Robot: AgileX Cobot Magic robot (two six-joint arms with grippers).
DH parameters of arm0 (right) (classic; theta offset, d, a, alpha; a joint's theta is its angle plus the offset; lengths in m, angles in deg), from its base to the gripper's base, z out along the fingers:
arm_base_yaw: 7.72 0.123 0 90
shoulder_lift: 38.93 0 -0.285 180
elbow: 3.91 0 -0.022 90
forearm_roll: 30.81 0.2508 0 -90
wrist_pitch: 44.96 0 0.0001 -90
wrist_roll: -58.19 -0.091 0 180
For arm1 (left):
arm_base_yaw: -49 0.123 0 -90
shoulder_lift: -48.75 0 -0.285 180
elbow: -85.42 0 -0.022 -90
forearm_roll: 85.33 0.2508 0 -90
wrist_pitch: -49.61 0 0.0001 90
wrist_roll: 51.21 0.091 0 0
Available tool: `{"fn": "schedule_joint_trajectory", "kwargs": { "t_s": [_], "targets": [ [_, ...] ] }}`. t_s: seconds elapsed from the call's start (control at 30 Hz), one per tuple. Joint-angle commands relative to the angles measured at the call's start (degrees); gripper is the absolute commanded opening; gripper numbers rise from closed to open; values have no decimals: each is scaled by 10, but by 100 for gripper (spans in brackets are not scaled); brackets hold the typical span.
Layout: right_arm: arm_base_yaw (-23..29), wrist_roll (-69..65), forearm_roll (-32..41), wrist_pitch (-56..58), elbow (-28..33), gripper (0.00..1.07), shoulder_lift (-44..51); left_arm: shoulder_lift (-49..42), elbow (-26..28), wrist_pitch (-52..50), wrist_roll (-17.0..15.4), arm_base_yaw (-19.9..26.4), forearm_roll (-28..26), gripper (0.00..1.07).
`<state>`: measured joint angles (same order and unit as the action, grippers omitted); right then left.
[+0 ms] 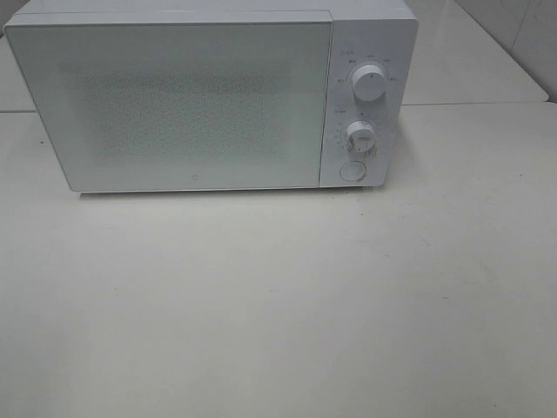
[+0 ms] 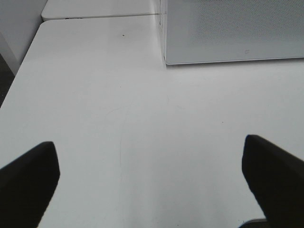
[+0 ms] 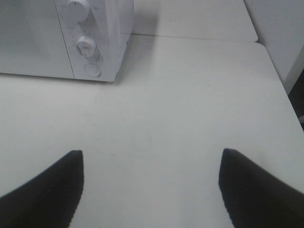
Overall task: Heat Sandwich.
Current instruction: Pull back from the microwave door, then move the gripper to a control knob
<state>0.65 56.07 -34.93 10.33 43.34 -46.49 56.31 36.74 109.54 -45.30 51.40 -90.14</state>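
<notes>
From up high, the white microwave (image 1: 191,104) is sitting at the back of the pale table (image 1: 278,305), its wide door (image 1: 174,100) lying flush and shut. On the control panel to the right of the door, the upper knob (image 1: 369,84) is standing above the lower knob (image 1: 359,137), with the round button (image 1: 352,171) just beneath them. Neither arm is showing in this view, and the sandwich is not showing here or in either wrist view, so I cannot tell where it is. Over to the left wrist: the left gripper (image 2: 148,142) is hanging over bare tabletop with its dark fingers (image 2: 28,183) spread wide and nothing between them, the microwave's lower front corner showing well ahead. Now the right wrist: the right gripper (image 3: 152,152) is hovering over the table too, jaws standing wide apart and holding nothing, and the microwave's knob side is showing ahead, well apart from the fingertips (image 3: 251,185).
</notes>
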Motion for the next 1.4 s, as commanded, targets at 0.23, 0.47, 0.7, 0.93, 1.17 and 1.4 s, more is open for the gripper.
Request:
{"fn": "schedule_joint_trajectory", "kwargs": {
  "t_s": [0.23,0.47,0.7,0.93,1.17,1.4],
  "targets": [
    [-4,-5,-1,-71,6,75,6,-15,-1,-5,-1,2,-6,100],
    [-4,-9,-1,-105,13,75,-76,-15,-1,-5,-1,2,-6,100],
    [-4,-9,2,-161,13,75,-162,-15,-1,-5,-1,2,-6,100],
    [-4,-9,2,-226,13,75,-275,-15,-1,-5,-1,2,-6,100],
    [-4,-9,3,-266,13,75,-348,-15,-1,-5,-1,2,-6,100],
    [-4,-9,3,-335,13,75,-429,-15,-1,-5,-1,2,-6,100]
  ]
}}
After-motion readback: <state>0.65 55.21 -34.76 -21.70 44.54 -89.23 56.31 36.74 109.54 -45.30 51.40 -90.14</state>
